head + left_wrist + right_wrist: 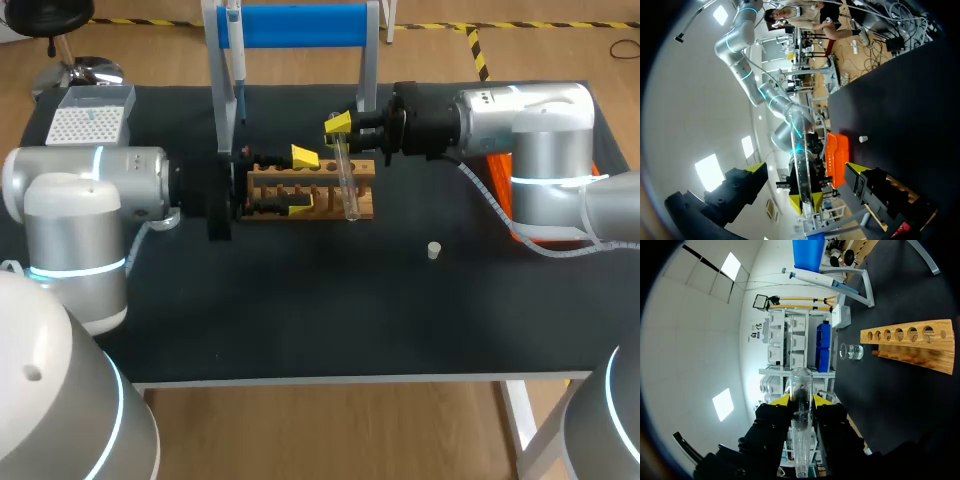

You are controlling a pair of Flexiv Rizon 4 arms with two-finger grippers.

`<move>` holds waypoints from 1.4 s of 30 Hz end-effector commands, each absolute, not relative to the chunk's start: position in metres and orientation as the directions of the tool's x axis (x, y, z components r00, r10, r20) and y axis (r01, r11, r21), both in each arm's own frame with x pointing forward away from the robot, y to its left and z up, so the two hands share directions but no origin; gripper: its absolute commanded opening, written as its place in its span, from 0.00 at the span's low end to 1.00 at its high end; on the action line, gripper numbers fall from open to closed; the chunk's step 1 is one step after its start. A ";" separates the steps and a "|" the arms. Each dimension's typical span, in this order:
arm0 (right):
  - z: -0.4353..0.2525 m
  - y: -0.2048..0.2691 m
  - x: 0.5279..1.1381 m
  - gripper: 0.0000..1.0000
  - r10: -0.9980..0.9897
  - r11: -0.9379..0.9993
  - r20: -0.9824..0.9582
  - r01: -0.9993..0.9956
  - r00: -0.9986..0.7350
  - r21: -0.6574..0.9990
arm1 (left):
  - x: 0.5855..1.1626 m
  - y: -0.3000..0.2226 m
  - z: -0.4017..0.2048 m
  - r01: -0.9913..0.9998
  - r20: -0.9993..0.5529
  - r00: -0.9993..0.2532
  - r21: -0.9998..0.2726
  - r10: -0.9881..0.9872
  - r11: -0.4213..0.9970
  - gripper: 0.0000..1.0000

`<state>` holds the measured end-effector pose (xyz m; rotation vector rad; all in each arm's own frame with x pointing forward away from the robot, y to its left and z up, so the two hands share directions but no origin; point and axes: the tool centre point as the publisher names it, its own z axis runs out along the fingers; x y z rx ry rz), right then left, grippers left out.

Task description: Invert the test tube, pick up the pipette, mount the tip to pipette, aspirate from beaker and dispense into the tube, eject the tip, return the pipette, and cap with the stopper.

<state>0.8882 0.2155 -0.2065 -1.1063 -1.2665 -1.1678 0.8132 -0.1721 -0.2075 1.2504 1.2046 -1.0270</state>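
Head view: our right tool [341,135] is pinching the test tube [348,185] at the right end of the wooden rack [310,195]. Our left tool [302,182] sits spread wide over the rack's left half. The stopper [433,250] is on the tabletop [300,300], well right of the rack.

Left wrist view: fingers spread, tube ahead, untouched.

Right wrist view: both fingers clamp the tube, and the beaker [851,351] is just beside the rack's end.
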 end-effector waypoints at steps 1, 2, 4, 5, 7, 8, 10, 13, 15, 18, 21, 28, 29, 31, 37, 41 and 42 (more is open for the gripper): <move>-0.206 0.215 0.888 0.00 -0.017 0.099 0.999 0.994 -0.033 0.035 | 0.815 -0.178 -0.209 0.989 -0.994 0.102 0.106 0.039 0.108 1.00; -0.206 0.215 0.888 0.00 -0.017 0.099 0.999 0.994 -0.033 0.035 | 0.815 -0.180 -0.209 0.987 -0.994 0.093 0.098 0.049 0.126 1.00; -0.206 0.215 0.888 0.00 -0.017 0.099 0.999 0.994 -0.033 0.035 | 0.813 -0.184 -0.208 0.989 -0.996 0.079 0.084 0.042 0.123 1.00; -0.206 0.215 0.888 0.00 -0.017 0.099 0.999 0.994 -0.033 0.035 | 0.812 -0.185 -0.208 0.988 -0.996 0.086 0.090 0.039 0.124 1.00; -0.206 0.215 0.888 0.00 -0.017 0.099 0.999 0.994 -0.033 0.035 | 0.810 -0.188 -0.208 0.988 -0.995 0.087 0.091 0.039 0.125 1.00; -0.206 0.215 0.888 0.00 -0.017 0.099 0.999 0.994 -0.033 0.035 | 0.810 -0.189 -0.208 0.988 -0.995 0.087 0.092 0.040 0.125 1.00; -0.206 0.215 0.888 0.00 -0.017 0.099 0.999 0.994 -0.033 0.035 | 0.810 -0.192 -0.207 0.987 -0.994 0.093 0.099 0.050 0.126 1.00; -0.206 0.215 0.888 0.00 -0.017 0.099 0.999 0.994 -0.033 0.035 | 0.809 -0.196 -0.203 0.987 -0.994 0.097 0.102 0.048 0.122 1.00; -0.206 0.215 0.888 0.00 -0.017 0.099 0.999 0.994 -0.033 0.035 | 0.807 -0.199 -0.201 0.987 -0.994 0.101 0.106 0.049 0.118 1.00; -0.206 0.215 0.888 0.00 -0.017 0.099 0.999 0.994 -0.033 0.035 | 0.804 -0.204 -0.199 0.988 -0.993 0.106 0.111 0.056 0.111 1.00; -0.206 0.215 0.888 0.00 -0.017 0.099 0.999 0.994 -0.033 0.035 | 0.800 -0.208 -0.198 0.990 -0.993 0.101 0.106 0.060 0.097 1.00; -0.206 0.215 0.888 0.00 -0.017 0.099 0.999 0.994 -0.033 0.035 | 0.800 -0.218 -0.201 0.992 -0.994 0.080 0.087 0.076 0.089 1.00; -0.206 0.215 0.888 0.00 -0.017 0.099 0.999 0.994 -0.033 0.035 | 0.800 -0.219 -0.201 0.992 -0.994 0.080 0.086 0.077 0.088 1.00; -0.206 0.215 0.888 0.00 -0.017 0.099 0.999 0.994 -0.033 0.035 | 0.801 -0.221 -0.201 0.993 -0.994 0.077 0.084 0.081 0.086 1.00; -0.206 0.215 0.888 0.00 -0.017 0.099 0.999 0.994 -0.033 0.035 | 0.802 -0.229 -0.200 0.994 -0.994 0.075 0.081 0.076 0.078 1.00; -0.206 0.215 0.888 0.00 -0.017 0.099 0.999 0.994 -0.033 0.035 | 0.802 -0.233 -0.199 0.994 -0.994 0.077 0.082 0.073 0.070 0.89; -0.206 0.215 0.888 0.00 -0.017 0.099 0.999 0.994 -0.033 0.035 | 0.803 -0.234 -0.199 0.994 -0.994 0.077 0.082 0.072 0.070 0.89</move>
